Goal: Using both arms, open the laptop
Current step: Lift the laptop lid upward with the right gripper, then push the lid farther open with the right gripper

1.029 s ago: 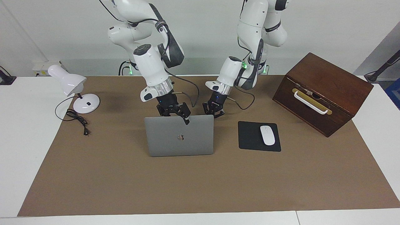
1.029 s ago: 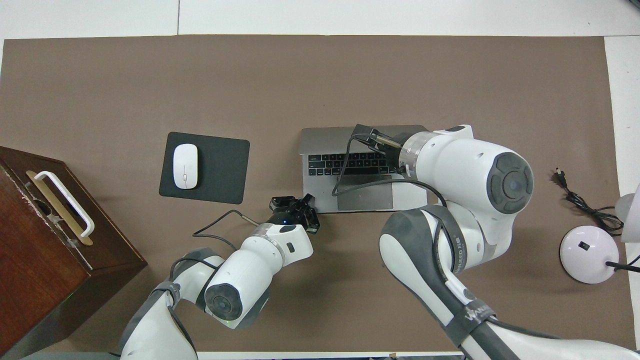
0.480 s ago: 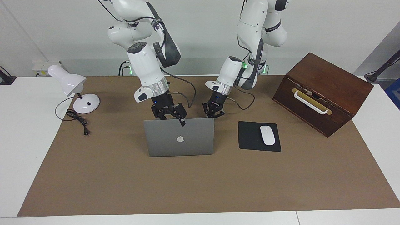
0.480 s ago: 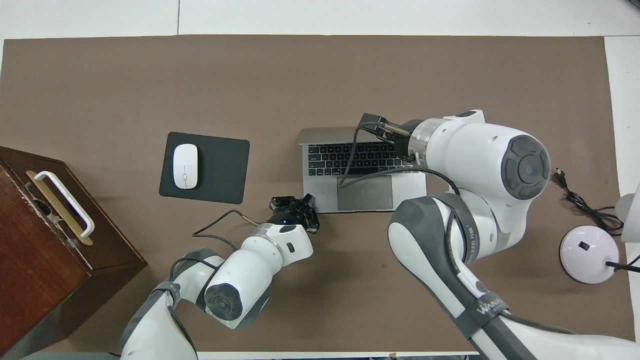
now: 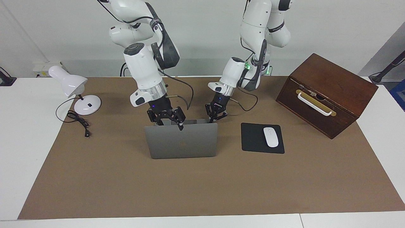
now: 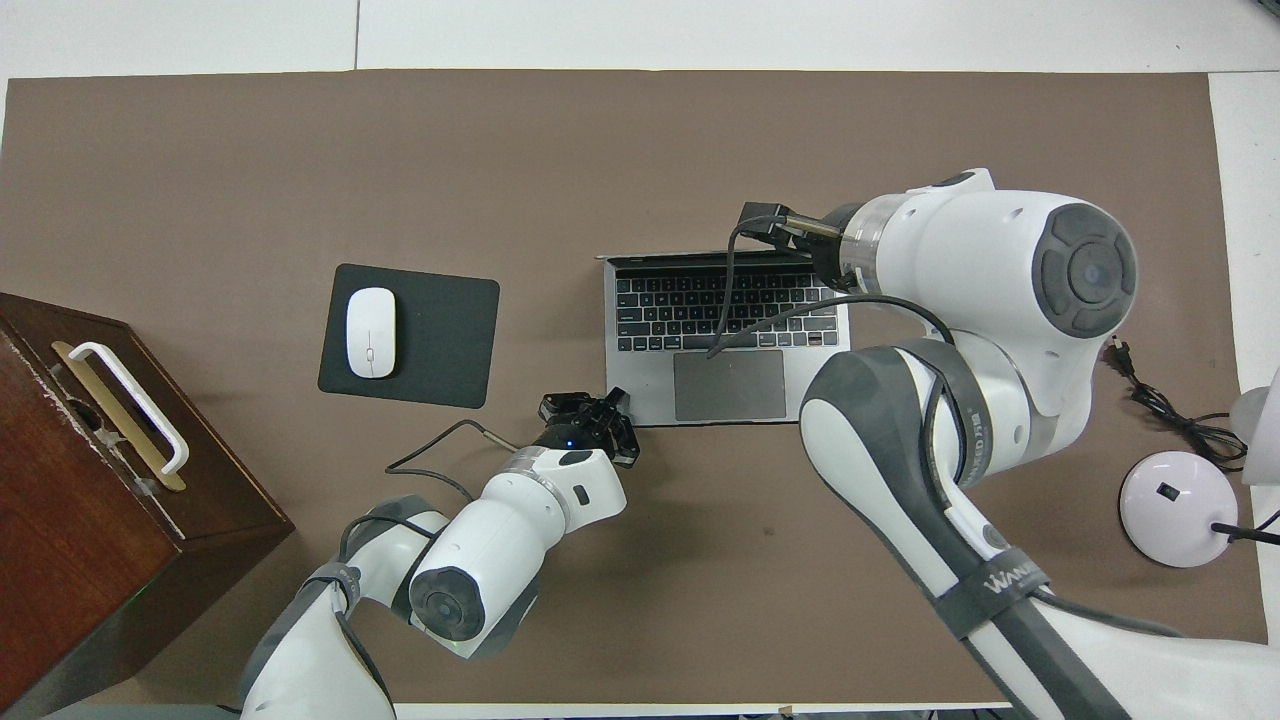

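The silver-grey laptop (image 5: 182, 142) stands open in the middle of the brown mat, its lid about upright and its back toward the facing camera. The overhead view shows its keyboard deck (image 6: 727, 310) and trackpad. My right gripper (image 5: 172, 122) is at the lid's top edge, near the middle; in the overhead view its own wrist partly hides it. My left gripper (image 5: 213, 119) is shut and rests with its tips on the corner of the laptop's base nearest the robots, toward the left arm's end. In the overhead view the left gripper (image 6: 607, 404) sits at that same corner.
A black mouse pad (image 5: 253, 139) with a white mouse (image 5: 271, 136) lies beside the laptop toward the left arm's end. A brown wooden box (image 5: 326, 91) with a white handle stands past it. A white desk lamp (image 5: 76, 91) and its cord sit at the right arm's end.
The lid has swung further up, from leaning over the keyboard to about upright, with my right gripper following its top edge away from the robots. The left gripper has not moved.
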Tool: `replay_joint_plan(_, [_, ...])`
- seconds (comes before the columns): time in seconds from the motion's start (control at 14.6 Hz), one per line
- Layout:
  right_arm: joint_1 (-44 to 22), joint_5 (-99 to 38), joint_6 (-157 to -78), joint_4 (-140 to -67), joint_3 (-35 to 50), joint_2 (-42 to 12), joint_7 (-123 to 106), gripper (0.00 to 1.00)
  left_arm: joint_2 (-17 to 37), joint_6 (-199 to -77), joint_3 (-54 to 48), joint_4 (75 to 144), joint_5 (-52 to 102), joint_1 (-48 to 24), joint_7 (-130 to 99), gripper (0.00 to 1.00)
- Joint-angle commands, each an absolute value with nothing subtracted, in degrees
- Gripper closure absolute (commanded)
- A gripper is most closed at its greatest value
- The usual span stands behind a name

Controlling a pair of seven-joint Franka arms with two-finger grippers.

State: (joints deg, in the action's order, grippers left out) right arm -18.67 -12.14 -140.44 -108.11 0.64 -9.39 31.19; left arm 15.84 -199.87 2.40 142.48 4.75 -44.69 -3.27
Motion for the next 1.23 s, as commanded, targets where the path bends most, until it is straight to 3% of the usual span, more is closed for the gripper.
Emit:
replay_joint_plan(0.0, [-17.5, -10.2, -138.3, -103.8, 1.1, -11.7, 30.0, 0.01, 19.4, -200.7, 3.1, 140.5, 5.5, -45.8, -3.5, 1.00])
replay_joint_plan(1.17, [-14.7, -9.8, -132.7, -96.9, 1.1, -14.7, 22.3, 0.01, 20.1, -200.7, 3.1, 140.0, 5.5, -45.8, -3.5, 1.00])
